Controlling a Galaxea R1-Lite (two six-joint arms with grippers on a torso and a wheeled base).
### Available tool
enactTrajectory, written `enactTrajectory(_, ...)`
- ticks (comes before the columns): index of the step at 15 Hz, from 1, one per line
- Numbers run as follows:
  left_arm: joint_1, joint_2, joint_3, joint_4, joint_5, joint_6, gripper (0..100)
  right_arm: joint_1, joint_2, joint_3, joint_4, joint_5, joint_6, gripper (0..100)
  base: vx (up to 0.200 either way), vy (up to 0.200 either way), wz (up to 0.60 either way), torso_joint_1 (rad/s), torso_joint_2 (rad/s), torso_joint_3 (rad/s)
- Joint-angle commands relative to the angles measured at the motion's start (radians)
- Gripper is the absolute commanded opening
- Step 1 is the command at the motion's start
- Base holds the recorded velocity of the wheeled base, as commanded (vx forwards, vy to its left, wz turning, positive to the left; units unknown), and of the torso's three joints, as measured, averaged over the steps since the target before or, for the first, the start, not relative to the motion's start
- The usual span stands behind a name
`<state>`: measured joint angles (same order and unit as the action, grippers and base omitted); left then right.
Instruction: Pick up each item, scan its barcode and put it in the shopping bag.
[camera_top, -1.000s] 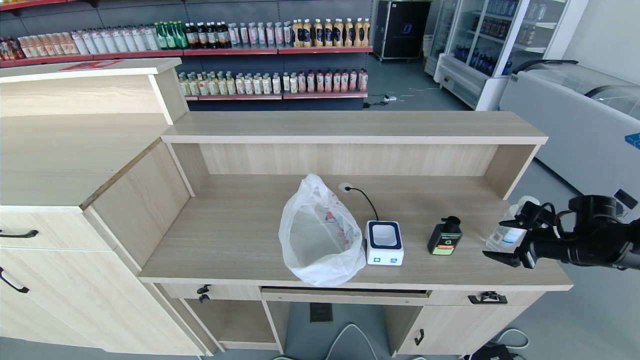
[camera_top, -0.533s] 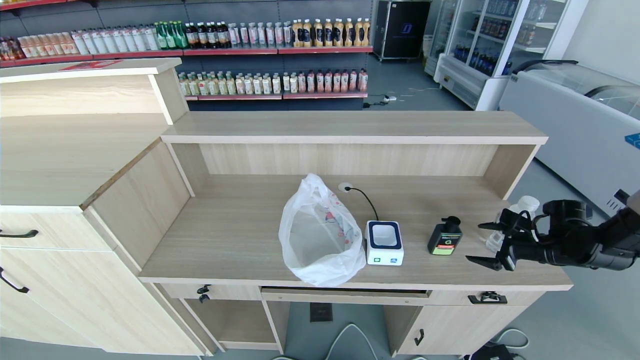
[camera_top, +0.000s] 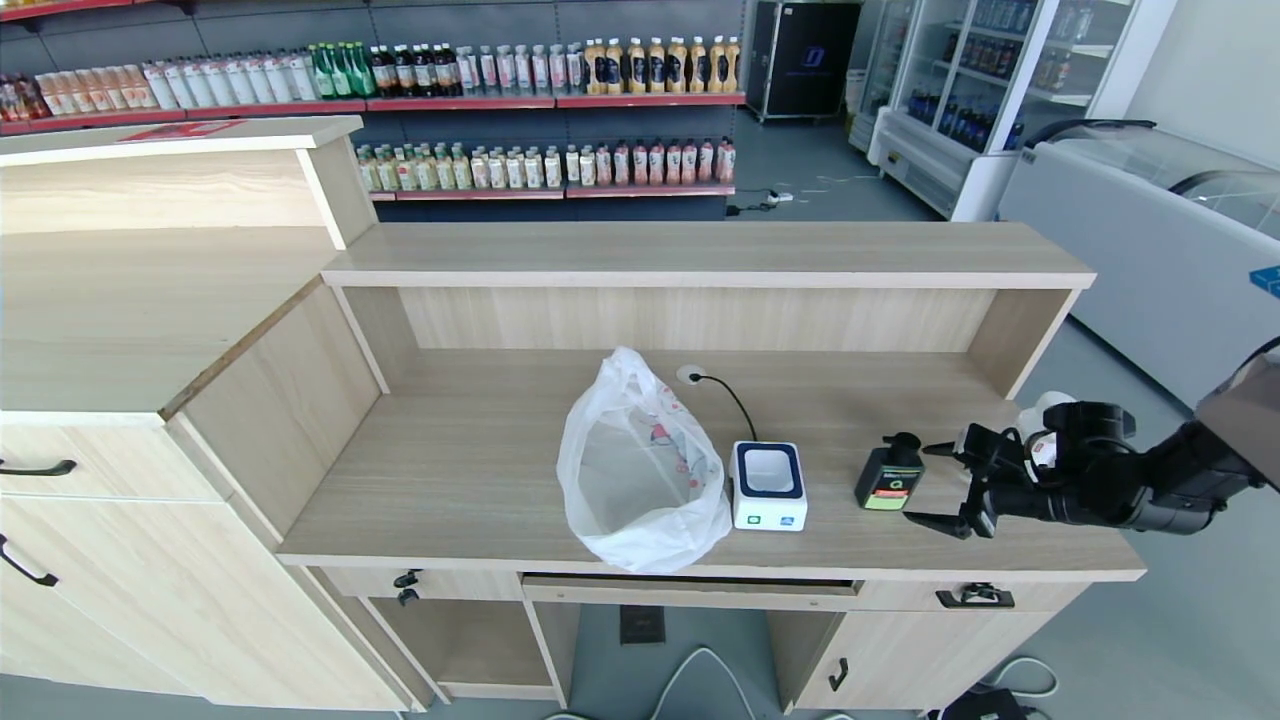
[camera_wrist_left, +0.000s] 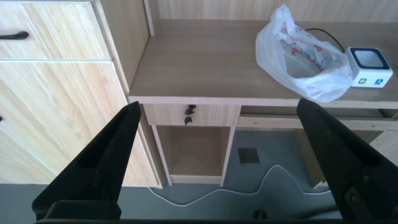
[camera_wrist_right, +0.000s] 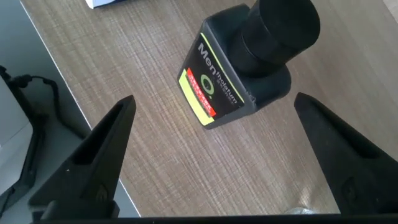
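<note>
grasp on the black pump bottle (camera_top: 889, 475) looks like the step in hand: the right gripper (camera_top: 918, 485) hovers just right of it over the counter (camera_top: 480, 470), jaws spread wide and not touching it, one finger to the far side and one to the near side. the bottle stands upright, right of the scanner (camera_top: 768, 485) and well apart from the shopping bag (camera_top: 640, 470). to do this well, the fingers should probably pass either side of the squat body rather than the pump head, which is narrower and could twist or slip. closing low and square on the flat faces would likely keep it from tipping. the label faces the near side, and where the barcode sits cannot be told, so a grip that leaves the printed faces open would help at the scanner. a clear bottle (camera_top: 1045, 412) with a white cap stands at the far right, partly behind the right arm. the left gripper (camera_wrist_left: 217, 106) hangs off the counter's near left side, also spread and holding nothing. the bag stands left of the scanner, just beside it, its mouth open toward the near side. as far as the thin plastic shows, it looks empty.
</note>
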<state>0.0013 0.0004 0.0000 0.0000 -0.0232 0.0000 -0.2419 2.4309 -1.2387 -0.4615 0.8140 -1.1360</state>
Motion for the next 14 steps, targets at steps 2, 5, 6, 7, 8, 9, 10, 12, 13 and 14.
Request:
enactTrajectory(2, 0.0, 0.001, 0.0, 0.0, 0.0, 0.0, 100, 0.007, 0.039, -0.042, 0.0, -0.001, -0.002, 100, 0.0, 0.0, 0.0, 0.0, 0.0, 0.0)
enactTrajectory(5, 0.0, 0.001, 0.0, 0.0, 0.0, 0.0, 100, 0.021, 0.063, -0.076, 0.0, 0.001, -0.001, 0, 0.0, 0.0, 0.0, 0.0, 0.0, 0.0)
enactTrajectory(6, 0.0, 0.0, 0.0, 0.0, 0.0, 0.0, 100, 0.026, 0.074, -0.084, 0.0, 0.001, -0.002, 0, 0.0, 0.0, 0.0, 0.0, 0.0, 0.0)
enactTrajectory(7, 0.0, 0.001, 0.0, 0.0, 0.0, 0.0, 100, 0.026, 0.079, -0.084, 0.0, 0.001, -0.005, 0, 0.0, 0.0, 0.0, 0.0, 0.0, 0.0)
enactTrajectory(8, 0.0, 0.001, 0.0, 0.0, 0.0, 0.0, 100, 0.026, 0.08, -0.081, 0.0, -0.001, -0.008, 0, 0.0, 0.0, 0.0, 0.0, 0.0, 0.0)
enactTrajectory(9, 0.0, 0.0, 0.0, 0.0, 0.0, 0.0, 100, 0.024, 0.079, -0.077, 0.0, 0.001, -0.01, 0, 0.0, 0.0, 0.0, 0.0, 0.0, 0.0)
enactTrajectory(10, 0.0, 0.001, 0.0, 0.0, 0.0, 0.0, 100, 0.016, 0.063, -0.064, -0.002, 0.002, -0.01, 0, 0.0, 0.0, 0.0, 0.0, 0.0, 0.0)
enactTrajectory(12, 0.0, 0.001, 0.0, 0.0, 0.0, 0.0, 100, -0.013, 0.004, -0.039, 0.0, 0.022, -0.008, 0, 0.0, 0.0, 0.0, 0.0, 0.0, 0.0)
enactTrajectory(13, 0.0, 0.001, 0.0, 0.0, 0.0, 0.0, 100, -0.025, -0.021, -0.033, 0.0, 0.045, -0.008, 0, 0.0, 0.0, 0.0, 0.0, 0.0, 0.0)
enactTrajectory(14, 0.0, 0.001, 0.0, 0.0, 0.0, 0.0, 100, -0.06, -0.092, -0.008, 0.0, 0.099, -0.008, 0, 0.0, 0.0, 0.0, 0.0, 0.0, 0.0)
